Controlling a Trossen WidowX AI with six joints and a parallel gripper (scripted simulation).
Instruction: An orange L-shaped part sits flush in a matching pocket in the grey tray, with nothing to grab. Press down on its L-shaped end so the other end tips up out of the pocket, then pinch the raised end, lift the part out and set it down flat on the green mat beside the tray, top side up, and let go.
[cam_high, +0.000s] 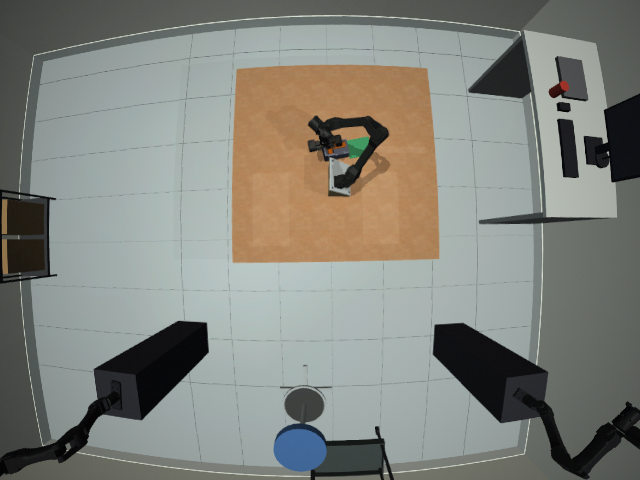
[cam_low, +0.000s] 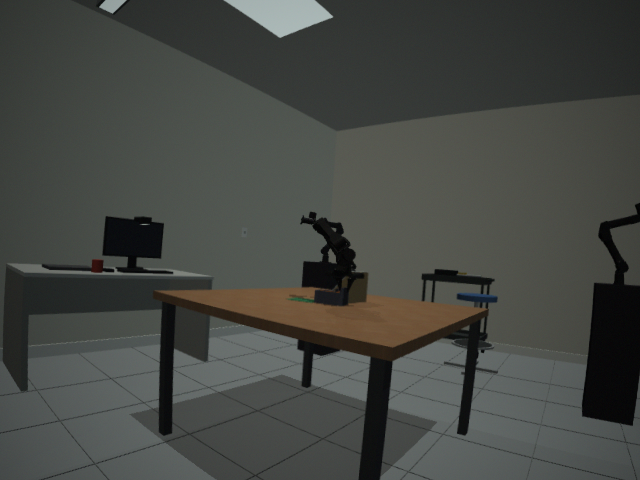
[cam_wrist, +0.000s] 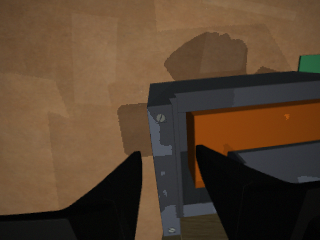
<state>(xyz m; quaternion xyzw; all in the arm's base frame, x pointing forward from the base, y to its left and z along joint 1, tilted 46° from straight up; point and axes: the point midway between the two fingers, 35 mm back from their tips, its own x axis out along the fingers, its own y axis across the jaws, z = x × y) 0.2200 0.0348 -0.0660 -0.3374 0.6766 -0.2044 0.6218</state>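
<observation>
The grey tray (cam_high: 339, 156) (cam_low: 329, 297) (cam_wrist: 205, 100) stands on the table. The orange L-shaped part (cam_high: 338, 148) (cam_wrist: 245, 122) lies in its pocket; the wrist view cuts off its far end, and I cannot tell whether it is tilted. My gripper (cam_wrist: 168, 154) is partly open and empty, low at the tray's left end. In the wrist view the right fingertip overlaps the part's L-shaped end, and the left fingertip is outside the tray wall. Contact cannot be made out. The green mat (cam_high: 357, 147) (cam_low: 299, 299) (cam_wrist: 311, 64) lies beside the tray, on its right in the top view.
The arm's pale angular base mount (cam_high: 333, 190) stands close to the tray on the wooden table (cam_high: 279, 222) (cam_low: 289, 315). The arm bends over the green mat's side. The desk with its monitor (cam_low: 133, 237) stands away from the table.
</observation>
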